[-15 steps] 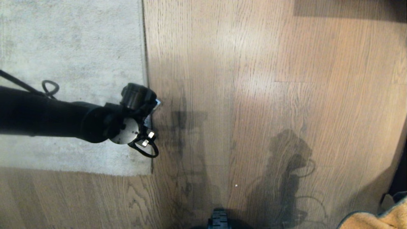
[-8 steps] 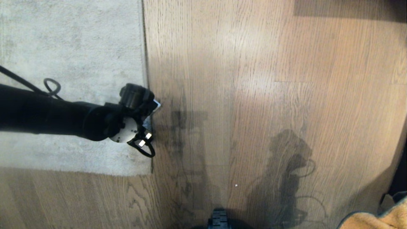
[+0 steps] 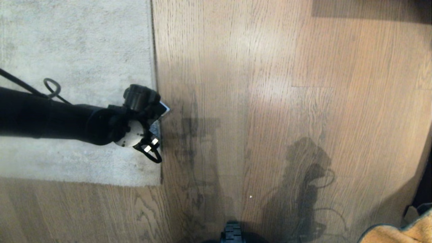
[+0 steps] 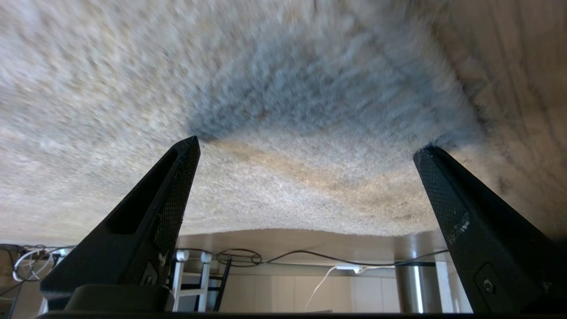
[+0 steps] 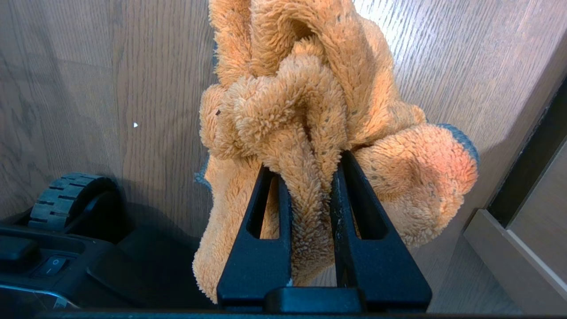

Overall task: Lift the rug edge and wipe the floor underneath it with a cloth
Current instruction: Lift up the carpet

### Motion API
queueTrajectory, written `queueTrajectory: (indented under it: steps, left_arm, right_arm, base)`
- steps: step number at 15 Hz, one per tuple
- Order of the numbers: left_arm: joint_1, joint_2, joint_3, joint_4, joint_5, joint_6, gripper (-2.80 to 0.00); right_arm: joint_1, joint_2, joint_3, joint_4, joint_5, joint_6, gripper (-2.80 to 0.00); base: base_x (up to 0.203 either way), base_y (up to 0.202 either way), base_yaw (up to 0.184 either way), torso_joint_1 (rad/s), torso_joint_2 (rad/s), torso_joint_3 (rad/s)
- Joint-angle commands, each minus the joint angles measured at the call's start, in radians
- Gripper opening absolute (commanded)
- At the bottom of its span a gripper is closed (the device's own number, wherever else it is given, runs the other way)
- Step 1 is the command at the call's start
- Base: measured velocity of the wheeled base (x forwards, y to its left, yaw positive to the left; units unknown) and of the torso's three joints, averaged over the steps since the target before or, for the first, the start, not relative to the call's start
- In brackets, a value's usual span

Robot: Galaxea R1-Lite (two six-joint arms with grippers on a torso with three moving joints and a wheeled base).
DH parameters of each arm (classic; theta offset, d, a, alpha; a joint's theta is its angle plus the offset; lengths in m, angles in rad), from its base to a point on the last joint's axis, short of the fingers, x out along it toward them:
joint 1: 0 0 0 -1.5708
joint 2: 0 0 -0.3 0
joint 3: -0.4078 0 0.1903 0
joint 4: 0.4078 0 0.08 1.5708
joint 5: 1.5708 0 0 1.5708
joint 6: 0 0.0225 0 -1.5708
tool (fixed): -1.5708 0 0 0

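Reaching in from the left of the head view, the left arm holds the left gripper [image 4: 305,146] over the rug edge [image 3: 156,101], a short way up from the rug's near right corner. Its jaws stand spread wide and grasp nothing; in the left wrist view both fingertips [image 4: 188,150] point at the pale grey pile, one over the rug and the other at its border with the floor [image 3: 270,101]. The rug lies flat on the oak-look planks, its corner square and unlifted. At the head view's lower right corner a bit of the cloth [image 3: 398,233] shows. The right wrist view has the right gripper [image 5: 305,177] clenched on that bunched orange cloth, held above the floor near the robot's base wheel [image 5: 62,195].
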Motion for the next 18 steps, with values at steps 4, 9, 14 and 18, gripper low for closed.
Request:
queueTrajectory:
  steps: [4,9,14,18]
  left_arm:
    - [-0.022,-0.005,-0.020,0.000,0.034,-0.006,0.00]
    - [-0.051,-0.010,-0.057,0.001,0.042,-0.027,0.00]
    - [-0.051,-0.003,-0.076,0.004,0.046,-0.047,0.00]
    - [-0.020,0.011,-0.077,0.003,0.045,-0.036,0.00]
  right_arm:
    - [0.000,0.001,0.000,0.000,0.001,-0.002,-2.80]
    - [0.000,0.001,0.000,0.000,0.001,-0.002,-2.80]
    - [0.000,0.001,0.000,0.000,0.001,-0.002,-2.80]
    - [0.000,0.001,0.000,0.000,0.001,-0.002,-2.80]
  base:
    - [0.000,0.000,0.000,0.000,0.00,0.000]
    - [0.000,0.000,0.000,0.000,0.00,0.000]
    - [0.000,0.000,0.000,0.000,0.00,0.000]
    - [0.000,0.000,0.000,0.000,0.00,0.000]
